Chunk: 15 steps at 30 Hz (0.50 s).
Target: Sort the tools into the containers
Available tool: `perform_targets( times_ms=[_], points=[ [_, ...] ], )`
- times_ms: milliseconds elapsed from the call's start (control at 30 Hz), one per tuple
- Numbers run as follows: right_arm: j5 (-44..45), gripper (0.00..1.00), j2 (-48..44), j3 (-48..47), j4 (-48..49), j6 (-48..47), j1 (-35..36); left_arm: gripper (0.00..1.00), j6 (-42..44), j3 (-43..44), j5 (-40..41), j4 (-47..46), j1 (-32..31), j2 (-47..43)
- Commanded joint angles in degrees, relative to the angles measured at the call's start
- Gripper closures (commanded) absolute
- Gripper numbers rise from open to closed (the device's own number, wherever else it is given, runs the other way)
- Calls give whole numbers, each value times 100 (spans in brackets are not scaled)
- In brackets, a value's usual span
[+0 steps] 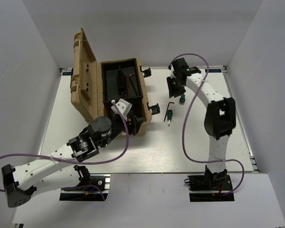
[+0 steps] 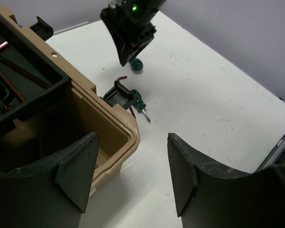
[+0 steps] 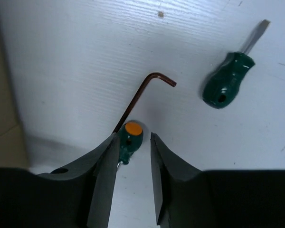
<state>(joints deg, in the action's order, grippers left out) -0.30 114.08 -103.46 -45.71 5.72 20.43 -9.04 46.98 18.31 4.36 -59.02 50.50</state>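
My right gripper (image 1: 179,91) is a little above the table at the back. Its jaws stand a little apart, empty, above a green-handled screwdriver with an orange cap (image 3: 129,137). Neither finger touches the handle, and a gap shows at the right finger. A thin dark hex key (image 3: 135,97) and a second green screwdriver (image 3: 227,83) lie just beyond. My left gripper (image 2: 133,175) is open and empty over the front right corner of the open tan toolbox (image 2: 118,123). Another hex key (image 2: 14,64) lies in the toolbox tray. No pliers show.
The toolbox (image 1: 92,111) stands at the left with its lid raised; a black latch (image 2: 118,92) sticks out beside the orange-capped screwdriver. White walls enclose the table on three sides. The right arm's purple cable (image 1: 187,137) loops over the table.
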Motion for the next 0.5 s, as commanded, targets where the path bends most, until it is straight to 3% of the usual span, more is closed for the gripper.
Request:
perform_targets(
  times_ms=[0,467],
  points=[
    [319,61,420,-683,-482,175,40,30,-133,-189,-73,47,-13,-321],
    [284,60,1292,-720,-404,817,190,30,-133,-409,-73,100,-13,-594]
  ],
)
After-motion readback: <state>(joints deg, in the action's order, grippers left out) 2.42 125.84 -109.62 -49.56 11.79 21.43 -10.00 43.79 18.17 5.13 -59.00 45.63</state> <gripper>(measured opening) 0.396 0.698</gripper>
